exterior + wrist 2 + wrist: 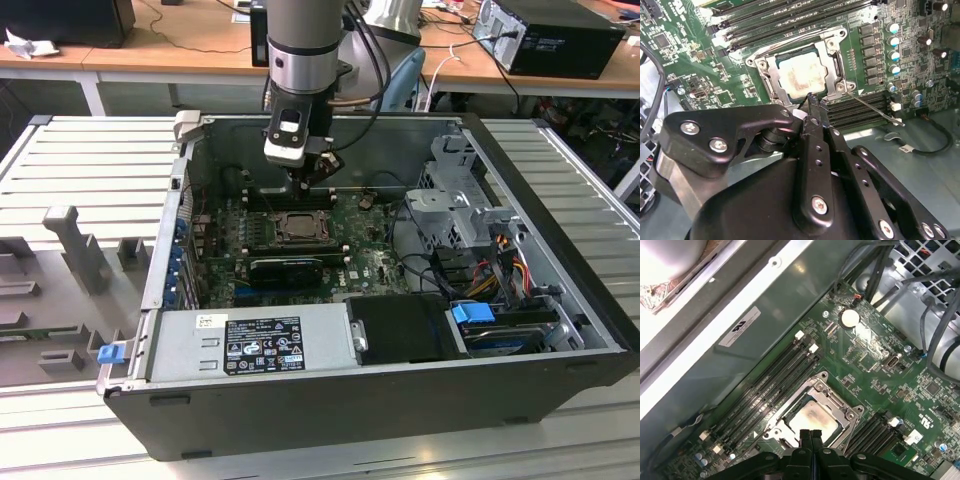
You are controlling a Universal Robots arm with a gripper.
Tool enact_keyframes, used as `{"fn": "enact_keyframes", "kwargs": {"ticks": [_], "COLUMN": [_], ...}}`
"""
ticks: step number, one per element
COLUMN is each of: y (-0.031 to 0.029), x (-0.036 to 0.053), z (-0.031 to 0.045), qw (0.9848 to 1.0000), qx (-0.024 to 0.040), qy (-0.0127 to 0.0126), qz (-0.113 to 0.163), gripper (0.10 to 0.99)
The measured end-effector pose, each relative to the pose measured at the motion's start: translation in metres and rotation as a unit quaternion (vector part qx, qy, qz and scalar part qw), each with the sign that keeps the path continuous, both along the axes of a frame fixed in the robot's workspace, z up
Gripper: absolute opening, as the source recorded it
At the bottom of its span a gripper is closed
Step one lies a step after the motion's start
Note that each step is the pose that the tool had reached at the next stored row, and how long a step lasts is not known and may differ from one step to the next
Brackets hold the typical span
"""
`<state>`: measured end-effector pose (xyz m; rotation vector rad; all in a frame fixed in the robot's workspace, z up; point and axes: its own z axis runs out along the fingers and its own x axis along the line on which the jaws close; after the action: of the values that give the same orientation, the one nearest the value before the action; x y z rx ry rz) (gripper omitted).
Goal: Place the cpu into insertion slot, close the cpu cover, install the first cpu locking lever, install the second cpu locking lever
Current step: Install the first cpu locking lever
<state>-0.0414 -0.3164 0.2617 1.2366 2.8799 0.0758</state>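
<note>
Black linkage bars and bolted plates of the hand (811, 100) fill the foreground in the second wrist view. Its two slim fingertips are pressed together, and nothing shows between them. The tips hang just beside one edge of the socket assembly. In the first wrist view the hand (809, 434) points at the same edge.

The small flat square cpu with a dull silver-grey top (801, 80) lies seated in the square black-framed insertion slot (277, 228), flat and level. Its lid carries a pale brownish smear. The thin square metal cpu cover with a large window (832, 56) lies down over the chip, framing it on all sides.

One thin bright metal lever rod (874, 106) juts out from a corner of the cover and slants away across the long black memory slots (860, 112), its free end apart from the socket.

All of this sits on the green motherboard (875, 375), which also carries a round silver coin cell (850, 316) and a row of blue-topped capacitors (894, 42).

In the exterior view the grey robot arm (300, 40) reaches down into an opened dark computer case (330, 400). The case rests on a ribbed grey metal tabletop (80, 160), and a grey power supply box (250, 340) lies along the case's near wall.
</note>
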Motion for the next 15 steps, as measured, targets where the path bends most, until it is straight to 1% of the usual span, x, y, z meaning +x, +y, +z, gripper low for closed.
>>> {"fn": "enact_keyframes", "kwargs": {"ticks": [6,9,11,15], "y": [0.0,0.0,0.0,-0.0004], "x": [0.0,0.0,0.0,-0.0001], "z": [-0.0001,-0.0001,0.0,0.0], "qw": [0.9997,0.9989,0.9986,0.9972], "qx": [0.0,0.0,0.0,0.0002], "qy": [0.0,0.0,0.0,0.0], "qz": [0.026,0.046,0.053,0.075], "gripper": [0.106,0.106,0.106,0.106]}}
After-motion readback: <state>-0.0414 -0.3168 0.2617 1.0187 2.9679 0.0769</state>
